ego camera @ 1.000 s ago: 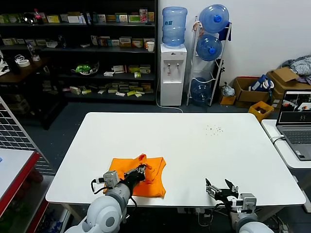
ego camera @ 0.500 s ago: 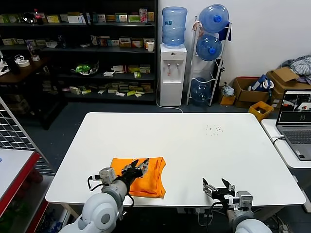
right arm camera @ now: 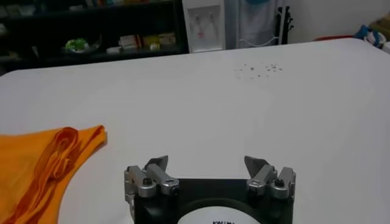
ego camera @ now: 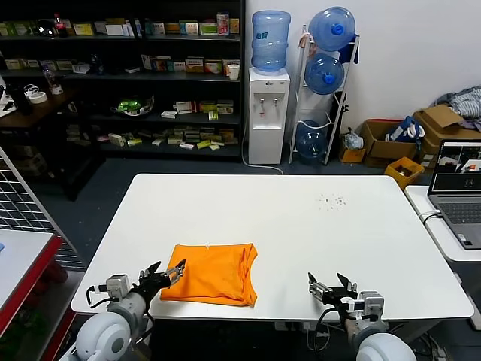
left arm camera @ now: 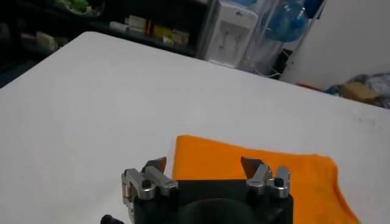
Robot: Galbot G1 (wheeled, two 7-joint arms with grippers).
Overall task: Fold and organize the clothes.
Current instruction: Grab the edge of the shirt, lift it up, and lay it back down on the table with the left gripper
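White table [ego camera: 301, 226] under both arms. Orange T-shirt [ego camera: 213, 273] folded flat near front edge, at 7 o'clock of tabletop. Left gripper [ego camera: 167, 273] at 9 o'clock of shirt, just beside its edge, fingers spread, nothing held. Right gripper [ego camera: 329, 286] at 3 o'clock, well apart from shirt, fingers spread, empty.
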